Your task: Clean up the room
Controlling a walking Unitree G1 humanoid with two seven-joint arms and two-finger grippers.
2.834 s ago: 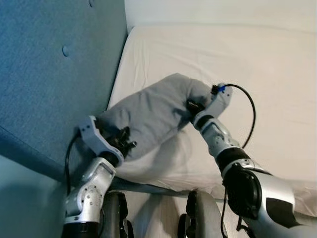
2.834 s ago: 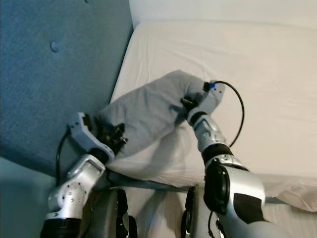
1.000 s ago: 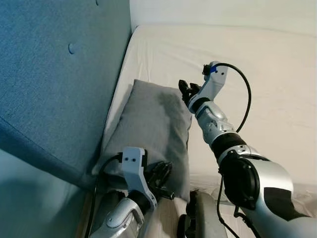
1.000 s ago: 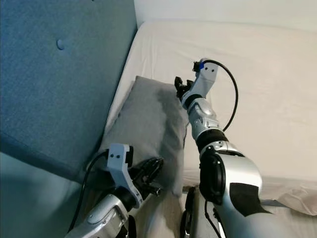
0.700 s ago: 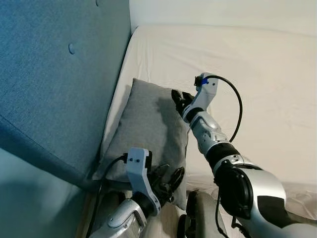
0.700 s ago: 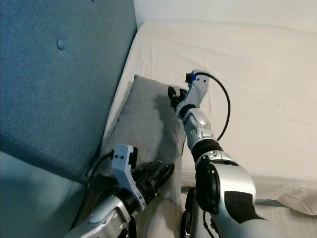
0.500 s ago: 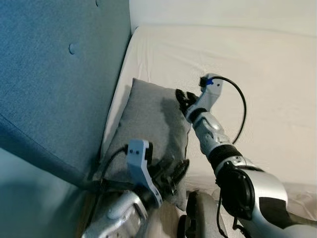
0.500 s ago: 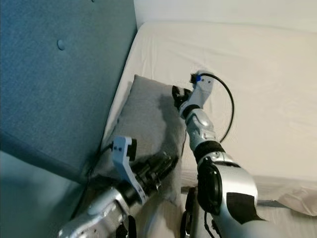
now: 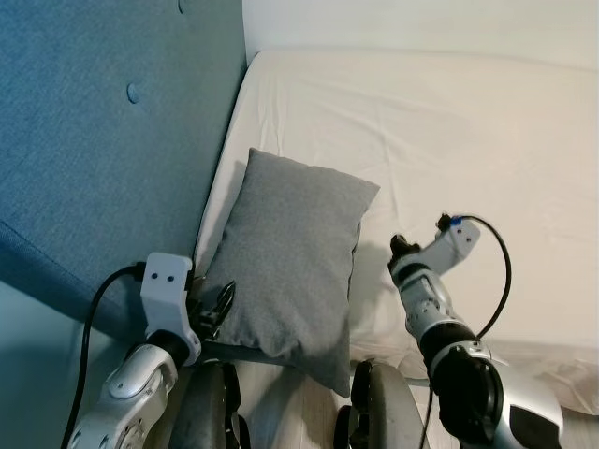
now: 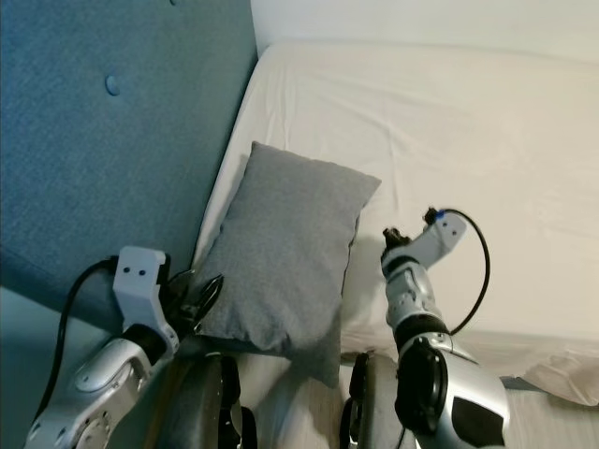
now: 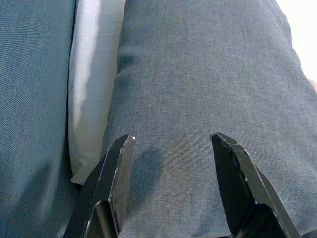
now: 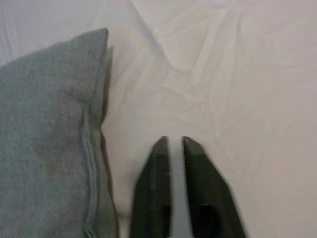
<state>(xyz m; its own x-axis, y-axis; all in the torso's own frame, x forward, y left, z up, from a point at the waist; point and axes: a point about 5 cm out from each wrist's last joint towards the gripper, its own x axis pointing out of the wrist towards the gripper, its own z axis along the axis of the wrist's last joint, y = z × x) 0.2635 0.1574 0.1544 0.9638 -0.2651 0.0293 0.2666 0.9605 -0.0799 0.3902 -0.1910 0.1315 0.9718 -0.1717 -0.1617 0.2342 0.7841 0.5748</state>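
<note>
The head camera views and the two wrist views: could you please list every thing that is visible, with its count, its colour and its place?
pillow: one, grey, lying flat on the bed next to the headboard, its near corner reaching past the bed's near edge
bed sheet: one, white, wrinkled, covering the mattress
headboard: one, blue upholstered fabric with buttons, at the robot's left of the bed
wall: pale, beyond the far side of the bed
left tool: one, black fingers wide open, hovering at the pillow's near left end, holding nothing
right tool: one, black fingers nearly together, over the bare sheet right of the pillow, holding nothing
robot legs: two, grey, at the bed's near edge
</note>
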